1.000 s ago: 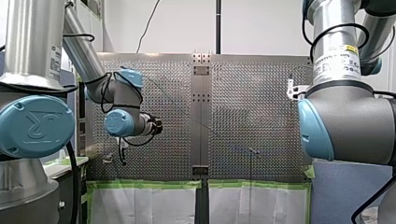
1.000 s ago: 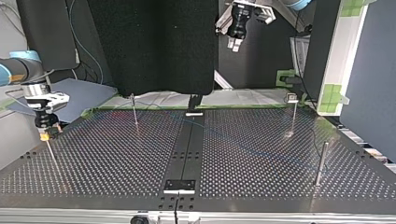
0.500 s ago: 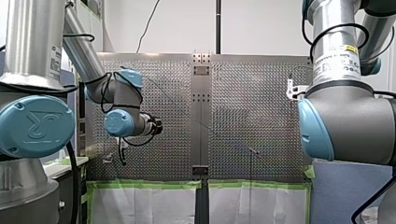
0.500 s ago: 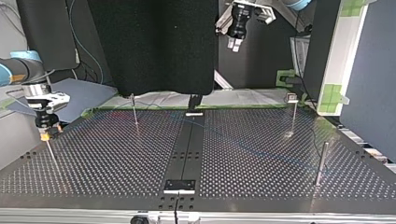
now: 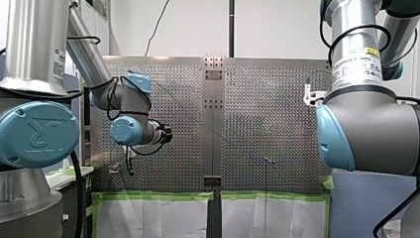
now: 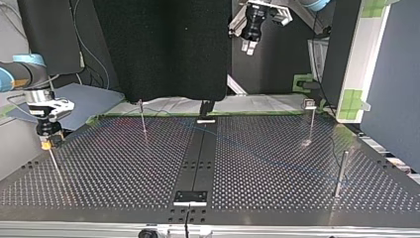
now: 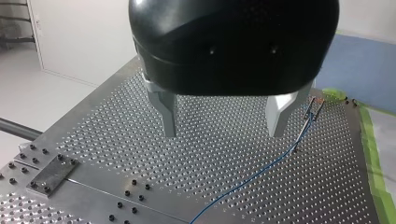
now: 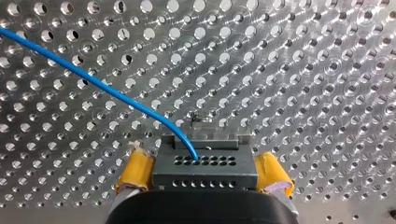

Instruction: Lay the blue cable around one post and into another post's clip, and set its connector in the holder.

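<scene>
1. While our right gripper (image 8: 204,172) presses its yellow pads (image 8: 135,170) against both sides of the grey connector (image 8: 205,163), we note it holds this above the perforated table (image 8: 303,70).
2. The blue cable (image 8: 93,81) leaves the connector's face and trails away across the table.
3. Our left gripper (image 7: 224,133) hangs high, its metal fingers (image 7: 166,112) spread wide and holding nothing.

Soft, even room light with faint shadows. Up close the desk (image 8: 289,70) glints bright around every hole. From across it, the desk lies dim under a dark backdrop (image 6: 163,44). The front view looks hazy, pale.
</scene>
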{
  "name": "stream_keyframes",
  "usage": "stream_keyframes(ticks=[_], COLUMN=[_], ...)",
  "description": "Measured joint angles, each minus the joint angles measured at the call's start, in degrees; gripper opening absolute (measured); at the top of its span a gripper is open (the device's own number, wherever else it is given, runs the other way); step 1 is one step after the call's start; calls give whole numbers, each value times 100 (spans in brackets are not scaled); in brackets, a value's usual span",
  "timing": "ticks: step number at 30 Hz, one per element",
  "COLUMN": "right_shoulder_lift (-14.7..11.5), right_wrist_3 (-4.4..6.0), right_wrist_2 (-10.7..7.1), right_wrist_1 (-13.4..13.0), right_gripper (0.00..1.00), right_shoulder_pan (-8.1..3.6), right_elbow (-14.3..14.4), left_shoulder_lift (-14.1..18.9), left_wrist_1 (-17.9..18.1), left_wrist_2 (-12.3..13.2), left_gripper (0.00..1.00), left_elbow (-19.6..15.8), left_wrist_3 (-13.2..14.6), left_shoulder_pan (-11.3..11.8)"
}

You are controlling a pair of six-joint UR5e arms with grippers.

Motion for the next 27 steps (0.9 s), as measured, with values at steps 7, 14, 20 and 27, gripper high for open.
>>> stream_keyframes(ticks=[7, 14, 20, 27], right_shoulder_lift=[0, 0, 0, 0], right_wrist_3=[0, 0, 0, 0], right_wrist_2=[96, 207, 291, 350], right_wrist_1=[-20, -29, -14, -8], right_gripper=[100, 100, 100, 100], right_shoulder_pan=[16, 36, 38, 46], right_elbow=[-1, 0, -1, 0], left_shoulder_lift=[0, -1, 0, 0], left_wrist_1=[0, 1, 0, 0], left_wrist_2=[0, 0, 0, 0], left_gripper=[93, 93, 93, 93], left_elbow=[0, -1, -2, -1], left_wrist_3=[0, 0, 1, 4], left_shoulder_pan=[-1, -1, -1, 1])
